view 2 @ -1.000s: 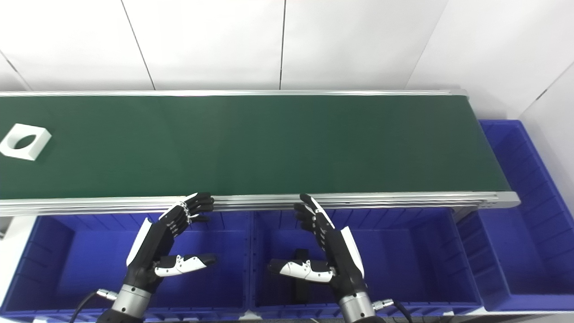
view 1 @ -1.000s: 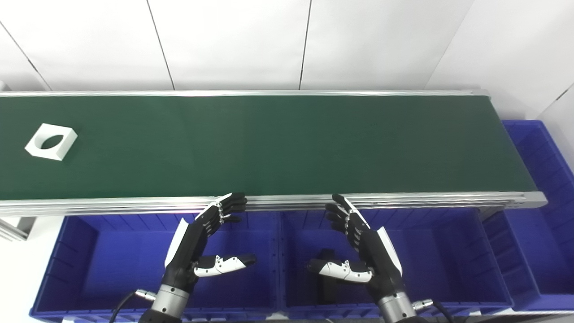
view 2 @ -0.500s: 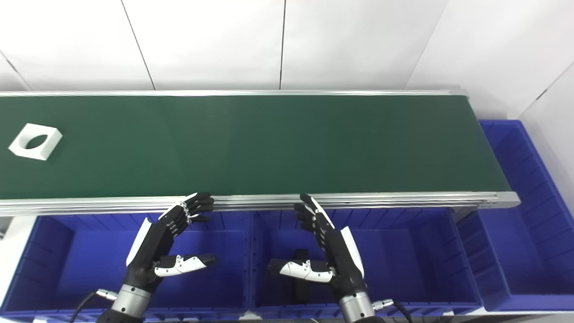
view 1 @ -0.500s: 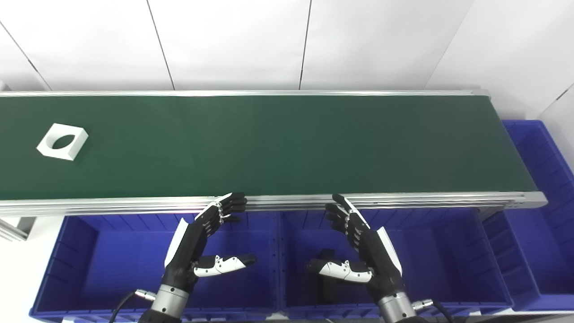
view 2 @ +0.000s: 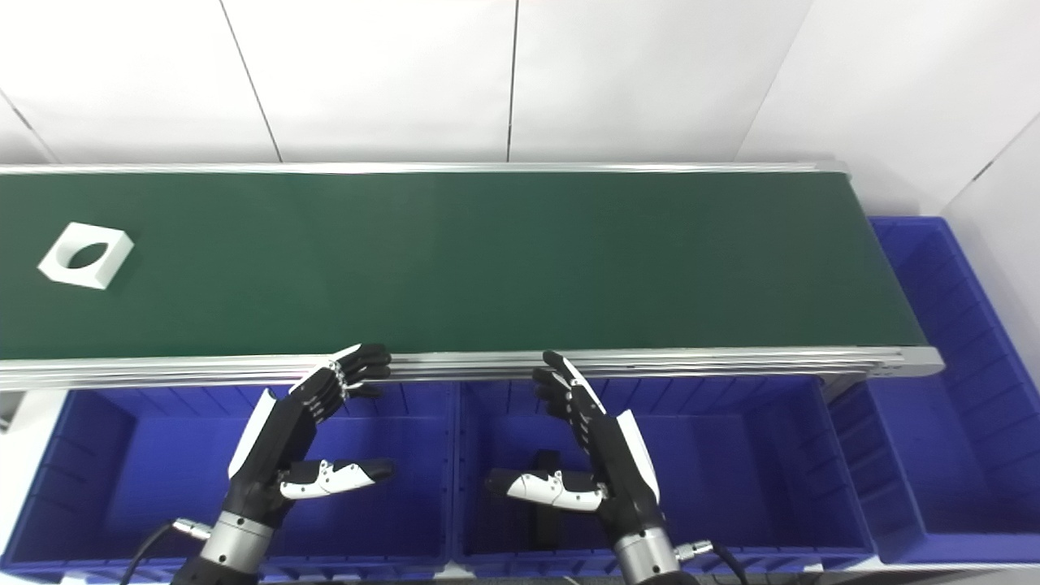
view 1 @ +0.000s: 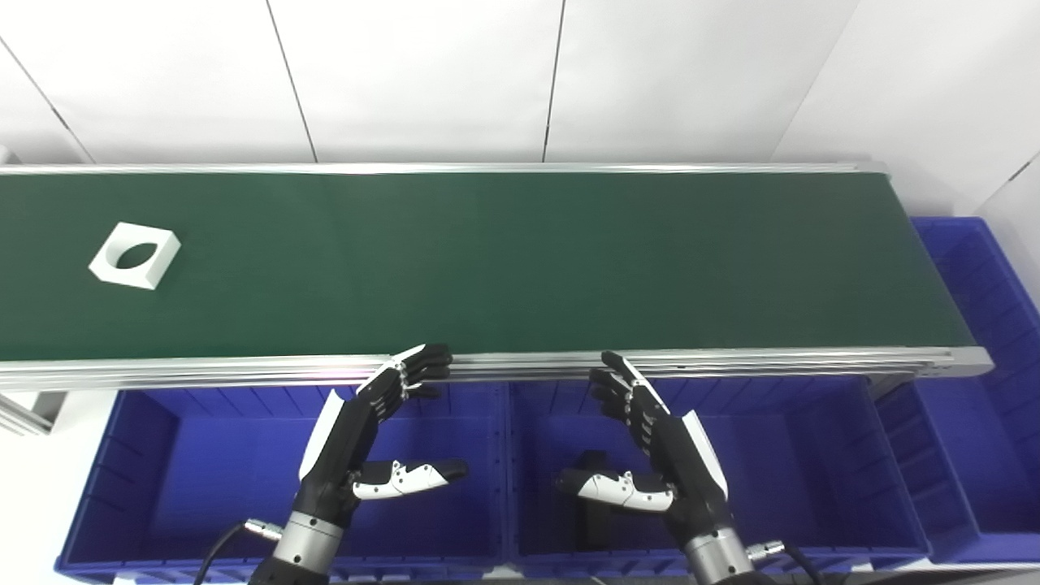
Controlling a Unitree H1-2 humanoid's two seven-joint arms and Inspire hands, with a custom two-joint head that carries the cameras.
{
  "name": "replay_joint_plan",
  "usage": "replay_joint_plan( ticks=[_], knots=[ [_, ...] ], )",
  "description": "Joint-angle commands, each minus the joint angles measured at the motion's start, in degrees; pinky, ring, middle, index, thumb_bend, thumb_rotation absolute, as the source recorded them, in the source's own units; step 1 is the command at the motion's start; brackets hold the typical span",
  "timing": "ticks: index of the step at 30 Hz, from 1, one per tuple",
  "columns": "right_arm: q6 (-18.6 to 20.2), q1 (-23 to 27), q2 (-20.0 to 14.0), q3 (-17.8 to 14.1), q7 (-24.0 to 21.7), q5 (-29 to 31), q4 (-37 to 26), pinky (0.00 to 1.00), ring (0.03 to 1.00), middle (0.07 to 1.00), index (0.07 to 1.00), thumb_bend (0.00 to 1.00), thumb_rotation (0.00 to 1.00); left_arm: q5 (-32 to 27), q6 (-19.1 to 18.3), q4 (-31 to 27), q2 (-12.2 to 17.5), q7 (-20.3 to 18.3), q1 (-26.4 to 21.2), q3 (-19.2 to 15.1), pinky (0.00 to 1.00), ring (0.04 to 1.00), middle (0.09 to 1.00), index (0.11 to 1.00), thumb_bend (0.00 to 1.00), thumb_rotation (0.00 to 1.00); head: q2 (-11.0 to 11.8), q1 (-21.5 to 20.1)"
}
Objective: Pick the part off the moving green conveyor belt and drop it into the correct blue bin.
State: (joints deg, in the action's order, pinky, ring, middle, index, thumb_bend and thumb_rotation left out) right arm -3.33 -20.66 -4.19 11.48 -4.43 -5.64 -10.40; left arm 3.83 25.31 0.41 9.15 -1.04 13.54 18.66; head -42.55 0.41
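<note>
Left eye view: left hand (view 1: 357, 443) and right hand (view 1: 662, 447) hover spread, holding nothing, over the blue bins (view 1: 203, 479) by the near rail. Beyond runs the green conveyor belt (view 1: 520, 260) under white wall panels (view 1: 422, 77). The white square part (view 1: 134, 255) lies flat near the left end, its oval hole slanting toward the far right.

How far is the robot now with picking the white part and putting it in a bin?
Nothing looks done yet. The white part lies on the green belt at its far left end. The left hand and right hand are open and empty above the blue bins. Grasping and dropping are both left.
</note>
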Motion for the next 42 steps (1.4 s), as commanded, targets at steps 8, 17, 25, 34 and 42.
replay_joint_plan(
  ticks=[8, 17, 25, 34, 42],
  knots=[
    [-9.18, 0.64, -1.82, -1.63, -0.81, 1.92, 2.74, 0.85, 0.853, 0.874, 0.943, 0.88, 0.25, 3.15, 0.66, -7.89, 2.50, -4.12, -3.70, -1.52, 0.68, 0.800, 0.858, 0.863, 0.79, 0.35, 3.38, 5.38],
    [-13.44, 1.34, -2.23, -1.89, -1.22, 1.96, 6.49, 0.85, 0.849, 0.875, 0.940, 0.86, 0.23, 5.56, -1.56, -10.90, 6.43, -7.32, -8.35, -7.10, 0.68, 0.812, 0.872, 0.892, 0.77, 0.43, 7.24, 7.02],
    [-15.36, 1.87, -2.02, -2.07, -1.30, 2.60, 8.83, 0.85, 0.850, 0.871, 0.933, 0.88, 0.20, 7.96, -3.52, -10.88, 12.32, -10.44, -14.35, -11.39, 0.70, 0.819, 0.872, 0.902, 0.76, 0.49, 9.43, 8.71],
    [-16.69, 2.43, -1.75, -2.17, -1.38, 2.92, 10.30, 0.86, 0.855, 0.871, 0.935, 0.87, 0.20, 10.03, -9.26, -9.19, 18.20, -14.45, -22.37, -14.29, 0.71, 0.804, 0.866, 0.877, 0.76, 0.46, 10.51, 8.51],
    [-17.28, 2.66, -1.69, -2.22, -1.23, 2.46, 10.91, 0.88, 0.863, 0.868, 0.942, 0.89, 0.16, 16.59, -9.59, -2.82, 24.47, -16.46, -29.63, -14.09, 0.72, 0.815, 0.876, 0.883, 0.77, 0.48, 11.04, 9.01]
  ],
)
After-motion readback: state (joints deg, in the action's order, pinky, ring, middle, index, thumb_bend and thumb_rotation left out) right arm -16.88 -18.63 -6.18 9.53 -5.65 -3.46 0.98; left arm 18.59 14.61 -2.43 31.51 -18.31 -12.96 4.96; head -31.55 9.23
